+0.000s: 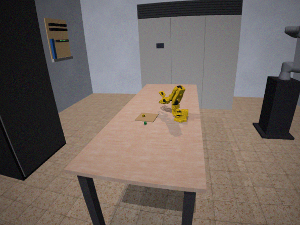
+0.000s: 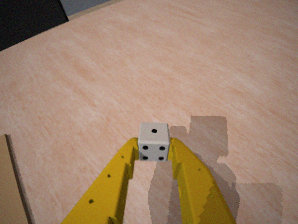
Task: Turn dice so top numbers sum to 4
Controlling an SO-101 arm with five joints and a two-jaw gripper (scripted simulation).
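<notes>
My gripper point(image 2: 154, 150) is shut on a white die point(image 2: 153, 142) and holds it above the bare table, off the mat. In the wrist view the die shows a one-pip face upwards and a four-pip face towards the camera. In the exterior view the gripper point(image 1: 161, 97) is raised beside the arm, right of the tan mat point(image 1: 146, 117). A yellow die point(image 1: 143, 115) lies on the mat. A green die point(image 1: 145, 122) lies on the table just off the mat's near edge. A strip of the mat shows at the left edge of the wrist view point(image 2: 12, 185).
The arm's yellow base point(image 1: 181, 115) stands on the table right of the mat. The long table's edges are far from the dice. A dark cabinet stands at the left and a grey cupboard behind the table.
</notes>
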